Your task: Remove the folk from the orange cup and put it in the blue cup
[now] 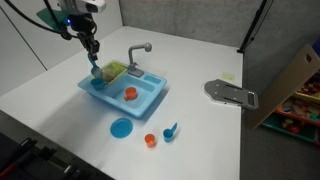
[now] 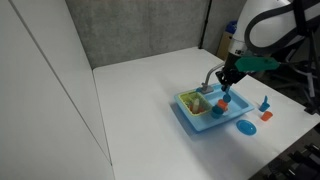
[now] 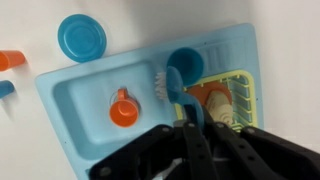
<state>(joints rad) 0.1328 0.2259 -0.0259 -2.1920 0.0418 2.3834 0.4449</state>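
My gripper [image 3: 190,128] is shut on the folk [image 3: 172,86], a thin light-blue piece with a whitish head. It holds the folk over the blue toy sink [image 3: 70,95], with the head beside the blue cup [image 3: 186,63]. The blue cup stands on the sink next to the dish rack. The orange cup [image 3: 122,108] stands in the basin and nothing shows inside it; it also appears in both exterior views [image 1: 129,93] [image 2: 226,101]. In both exterior views the gripper [image 1: 93,62] [image 2: 228,82] hangs above the sink.
A yellow-green rack [image 3: 238,95] holds a tan and orange piece. A grey faucet [image 1: 140,52] stands at the sink's back. A blue plate [image 1: 121,127], a smaller orange cup [image 1: 150,140] and a blue scoop [image 1: 171,131] lie on the white table. A grey flat object [image 1: 230,93] lies near the table's edge.
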